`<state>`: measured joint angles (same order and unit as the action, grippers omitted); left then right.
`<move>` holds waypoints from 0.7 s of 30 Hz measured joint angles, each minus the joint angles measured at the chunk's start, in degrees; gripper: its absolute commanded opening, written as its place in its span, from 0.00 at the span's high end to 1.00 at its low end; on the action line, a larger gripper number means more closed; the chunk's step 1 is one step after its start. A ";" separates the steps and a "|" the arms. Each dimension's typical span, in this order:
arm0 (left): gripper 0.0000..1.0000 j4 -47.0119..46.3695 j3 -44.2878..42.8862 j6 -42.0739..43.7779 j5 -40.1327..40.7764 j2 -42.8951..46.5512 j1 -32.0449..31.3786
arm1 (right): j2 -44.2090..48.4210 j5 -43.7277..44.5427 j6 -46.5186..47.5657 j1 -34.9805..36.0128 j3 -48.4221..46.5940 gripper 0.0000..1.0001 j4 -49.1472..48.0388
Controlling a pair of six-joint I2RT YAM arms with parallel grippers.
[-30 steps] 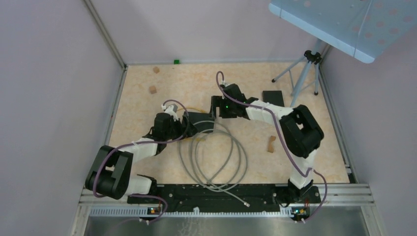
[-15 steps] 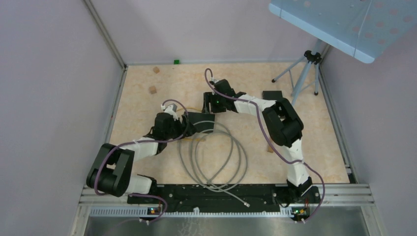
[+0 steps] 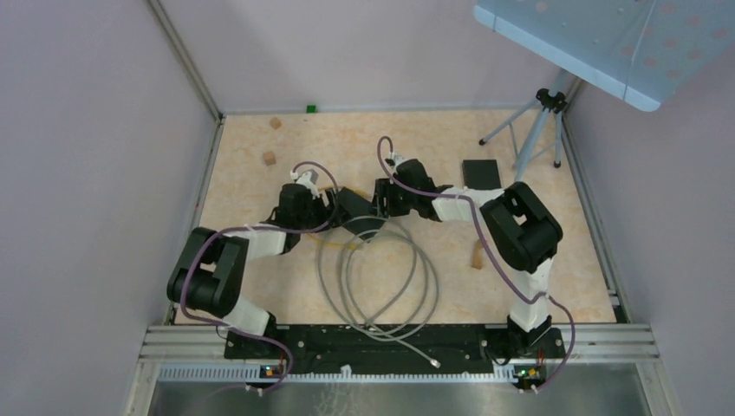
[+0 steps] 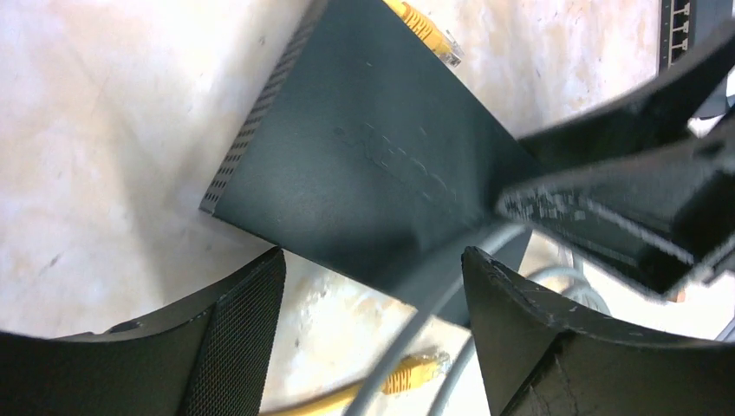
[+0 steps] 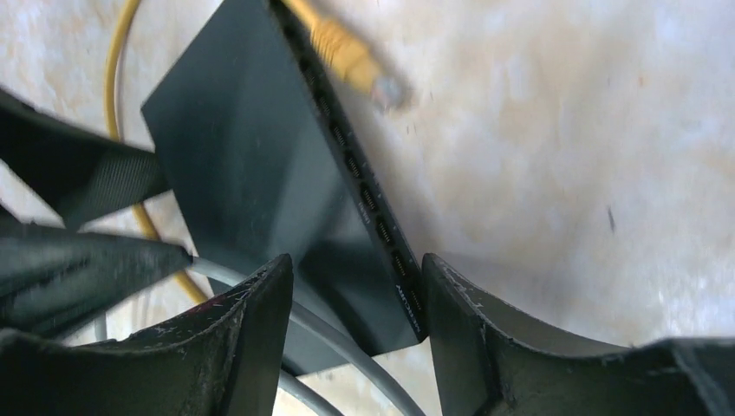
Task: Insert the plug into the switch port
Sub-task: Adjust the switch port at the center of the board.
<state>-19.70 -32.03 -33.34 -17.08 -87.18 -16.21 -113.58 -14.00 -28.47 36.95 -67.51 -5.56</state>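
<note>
Yellow plug (image 5: 347,54) — likely light, rigid, springy-tailed; pinch behind clip. Left gripper (image 4: 373,260) part shut, astride switch; right gripper (image 5: 355,264) astride switch (image 5: 251,165) — grip unclear.

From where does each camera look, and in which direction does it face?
Top external: above and behind the bases, facing down on the table; left arm and right arm show.
Left wrist: on the left arm, facing down on the switch; left fingers show.
Right wrist: on the right arm, facing the switch's ports; right fingers show.
Shared: both wrist views show the switch, a yellow plug and the grey cable.
</note>
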 measured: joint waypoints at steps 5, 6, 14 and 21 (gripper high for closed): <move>0.22 -0.02 -6.25 1.01 -2.51 -6.38 -0.02 | 4.31 -0.37 -1.95 -0.02 6.99 0.45 -3.08; 0.21 -0.04 -7.85 1.29 -3.06 -7.89 -0.02 | 4.83 -0.50 -2.51 -0.02 7.96 0.45 -3.65; 0.21 -0.96 -18.03 2.62 -6.03 -17.38 -2.54 | 7.06 -1.03 -6.16 0.52 12.57 0.46 -7.37; 0.18 -1.86 -20.63 3.23 -7.39 -19.87 -3.61 | 7.32 -0.28 -7.30 4.35 13.81 0.46 -9.40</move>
<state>-21.56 -52.66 -30.11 -24.47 -107.04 -19.81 -106.26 -14.28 -35.77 41.30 -53.69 -14.96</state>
